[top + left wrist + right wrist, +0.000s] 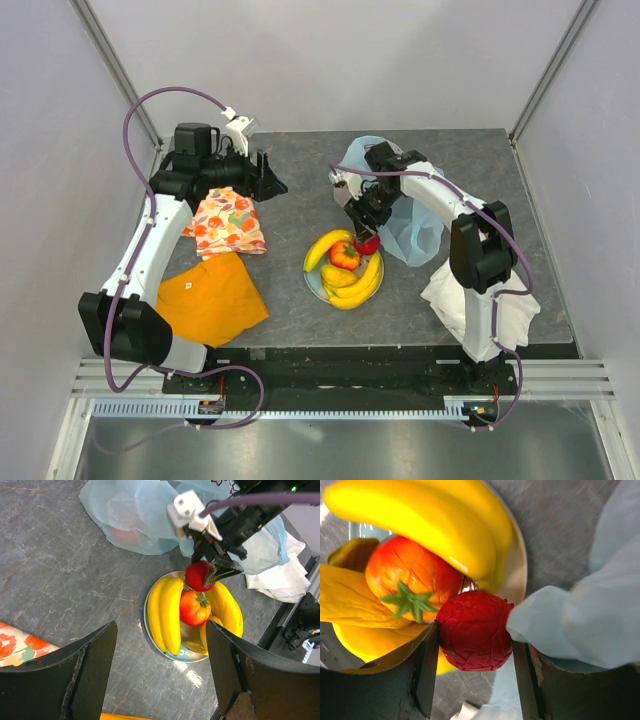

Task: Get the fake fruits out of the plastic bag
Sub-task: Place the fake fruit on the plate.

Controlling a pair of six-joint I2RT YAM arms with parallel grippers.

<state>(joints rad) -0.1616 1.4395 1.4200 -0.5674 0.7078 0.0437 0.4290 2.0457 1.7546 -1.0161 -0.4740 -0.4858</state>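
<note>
My right gripper is shut on a dark red fake fruit, held just over the rim of a pale plate beside the bag. On the plate lie yellow bananas and an orange-red fruit with a green calyx. The light-blue plastic bag lies crumpled behind and to the right of the plate, and a fold of it touches the right finger. A reddish shape shows through the bag. My left gripper hangs open and empty, up at the back left.
A fruit-patterned cloth and an orange cloth lie on the left of the grey table. A white cloth sits by the right arm's base. Walls enclose the table on three sides.
</note>
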